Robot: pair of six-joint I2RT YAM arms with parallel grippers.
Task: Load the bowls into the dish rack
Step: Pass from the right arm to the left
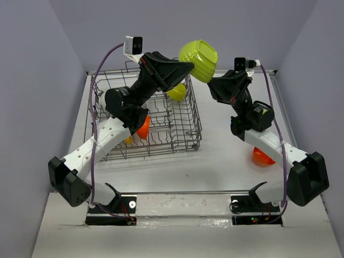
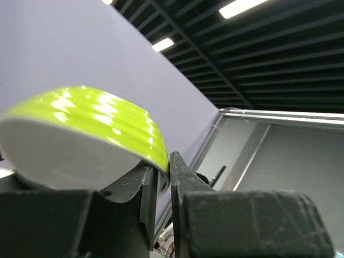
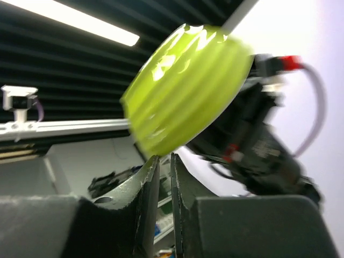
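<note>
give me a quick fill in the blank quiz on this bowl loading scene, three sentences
1. The left claw clamps the lime green bowl by its ___.
2. The red-orange bowl sits on the table by the ___ arm.
3. The yellow bowl lies inside the ___.
Missing words: rim; right; dish rack.

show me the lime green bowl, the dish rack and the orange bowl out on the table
lime green bowl (image 1: 199, 59), top view, on its glossy outer side
dish rack (image 1: 161, 149), top view, on its near wire wall
orange bowl (image 1: 262, 157), top view, on the part showing beside the right arm
</note>
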